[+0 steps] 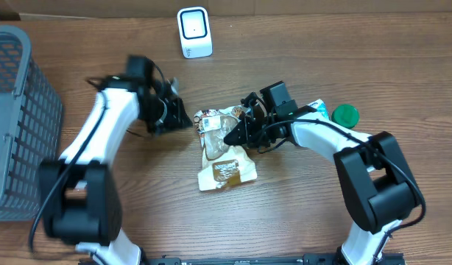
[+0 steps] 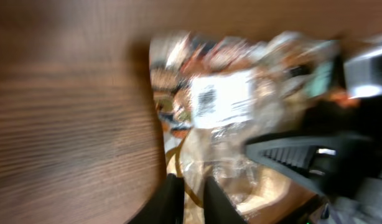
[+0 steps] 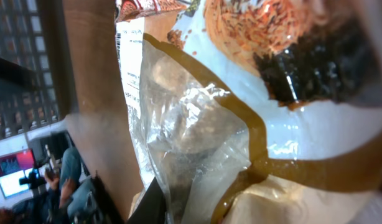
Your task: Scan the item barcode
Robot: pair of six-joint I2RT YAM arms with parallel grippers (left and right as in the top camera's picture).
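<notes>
Snack bag (image 1: pixel 224 151) is in the middle of the table (image 1: pixel 322 213), between my hands. My left gripper (image 1: pixel 182 118) sits beside its left edge, fingers (image 2: pixel 172 199) close together; I cannot tell if they pinch anything. My right gripper (image 1: pixel 231 136) squeezes the bag tight, I think to lift its barcode (image 2: pixel 206 96) to the scanner (image 1: pixel 194 31).
</notes>
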